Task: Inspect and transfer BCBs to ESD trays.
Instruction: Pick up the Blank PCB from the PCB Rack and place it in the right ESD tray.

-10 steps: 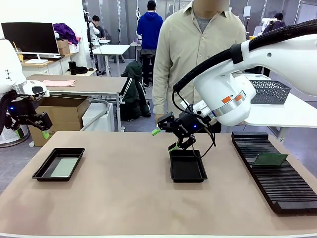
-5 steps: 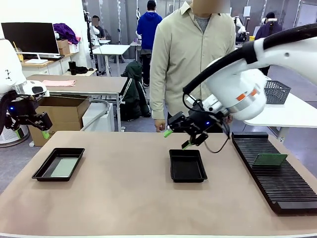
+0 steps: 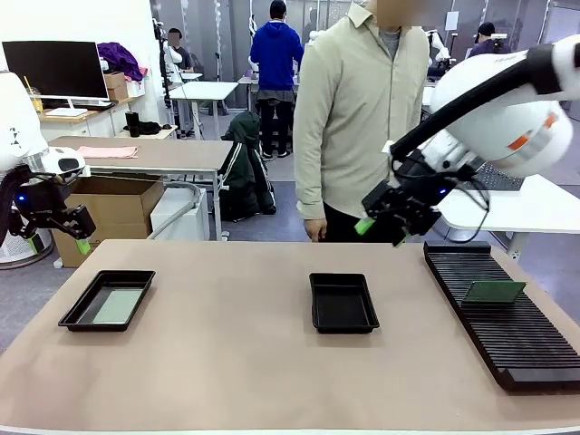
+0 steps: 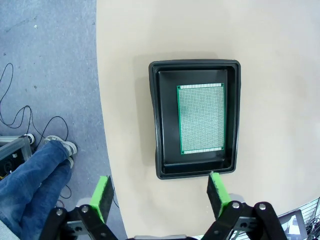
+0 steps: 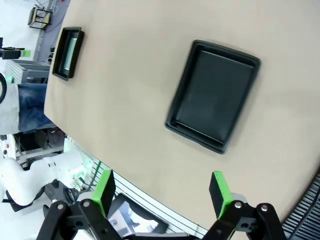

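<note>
At the centre of the table the middle ESD tray (image 3: pixel 343 306) lies bare, and the right gripper (image 3: pixel 382 231) no longer hangs over it. Within the last second it has risen and swung out to about 2 o'clock from that tray. It now sits above the table's far edge, near the 12 o'clock end of the slotted rack (image 3: pixel 507 335). Its jaws stand wide with nothing between them.

At 3 o'clock from the middle tray, a loose BCB (image 3: pixel 494 292) rests on the rack's ribs, apart from the gripper. At 9 o'clock the left ESD tray (image 3: pixel 78 299) already holds a stored BCB (image 3: pixel 116 306), flat on its floor.

The left gripper (image 3: pixel 59 243) has not moved. It hangs off the table's left edge at about 10 o'clock, jaws wide and empty, and its wrist camera looks down on that filled tray.

The person (image 3: pixel 362 118) stands at 12 o'clock and has drifted toward the rack side.

The swing suggests the right arm has left the empty tray and is drawing up and away. One transfer looks done and the second not yet begun.
</note>
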